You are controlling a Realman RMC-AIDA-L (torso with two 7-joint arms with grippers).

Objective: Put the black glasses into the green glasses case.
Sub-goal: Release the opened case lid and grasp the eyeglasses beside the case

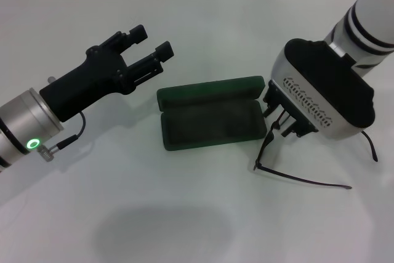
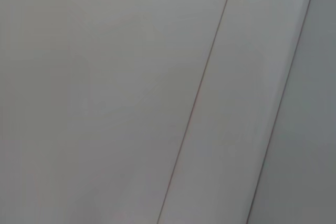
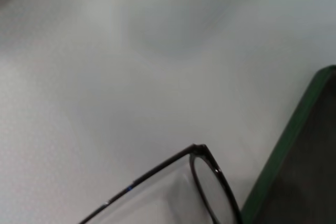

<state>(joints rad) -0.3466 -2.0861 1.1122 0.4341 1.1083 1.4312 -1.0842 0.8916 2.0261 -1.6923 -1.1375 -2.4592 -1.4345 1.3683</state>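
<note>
Left gripper [image 1: 149,42]: hangs above the worktop [image 1: 203,226], just left of the case. Its two black fingers stand parted with a plain gap and nothing between them. Its wrist view shows only pale surface.

Green glasses case [image 1: 212,121]: lies open mid-worktop, lid laid back on the far side, matte lined tray facing up and empty. Its long side runs left to right. A rigid shell by the look of it, likely to sit steady while something is lowered in, though a sideways nudge could slide it on the smooth top.

Black glasses [image 1: 269,146]: just right of the case, close to its right end, temples unfolded. One slim temple runs along the worktop toward the right; the front frame rises under the right gripper. In the right wrist view a lens [image 3: 210,192] and the frame corner sit just beside the case's green edge [image 3: 294,135].

Right gripper [image 1: 284,117]: down over the front of the glasses, fingertips at the frame. They have not yet closed on it; the gap between them is still wide.

Handling: light, thin wire, easily bent; lenses smear and scratch. I judge the safest hold to be the frame front near the bridge, gently. The spread temples look wider than the tray, so they may catch on its rim.
</note>
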